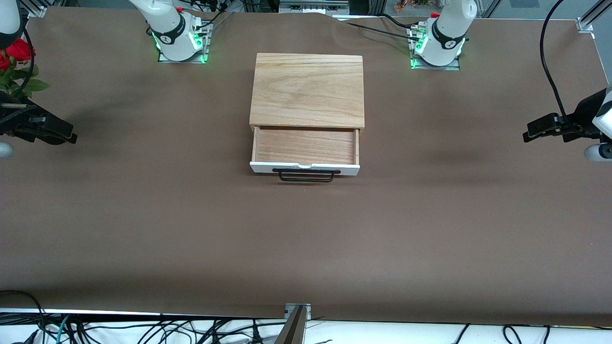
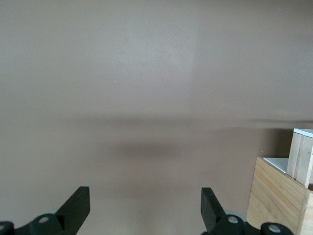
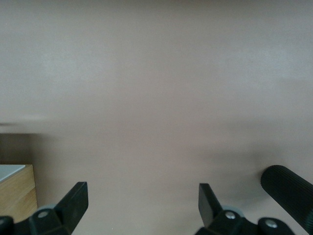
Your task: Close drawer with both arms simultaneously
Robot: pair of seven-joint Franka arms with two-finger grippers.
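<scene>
Front view shows the drawer (image 1: pixel 305 152) pulled out of its wooden box (image 1: pixel 307 90), just above the centre of the frame. The light-wood tray is bare inside, its white front panel faces the camera, and the black wire handle (image 1: pixel 306 175) hangs from that panel over the brown counter (image 1: pixel 306 239).

At the right edge of the frame, at mid height, the left gripper (image 1: pixel 538 130) hangs over the counter at the left arm's end, well apart from the drawer. At the left edge of the frame, the right gripper (image 1: pixel 52 134) hangs over the counter at the right arm's end, also well apart from the drawer. Red roses (image 1: pixel 14 59) show in the upper left corner of the frame, just above that gripper.

Left wrist view: the left gripper (image 2: pixel 145 205) sits along the bottom of the frame with its jaws released and spread wide, nothing between them but bare counter; the wooden box (image 2: pixel 279 196) with the drawer (image 2: pixel 303 159) sticking out shows in the lower right corner.

Right wrist view: the right gripper (image 3: pixel 143 203) has its jaws released and spread wide too, over bare counter. A corner of the box (image 3: pixel 17 191) shows at the lower left, and a ribbed black cylinder (image 3: pixel 288 193) at the lower right.
</scene>
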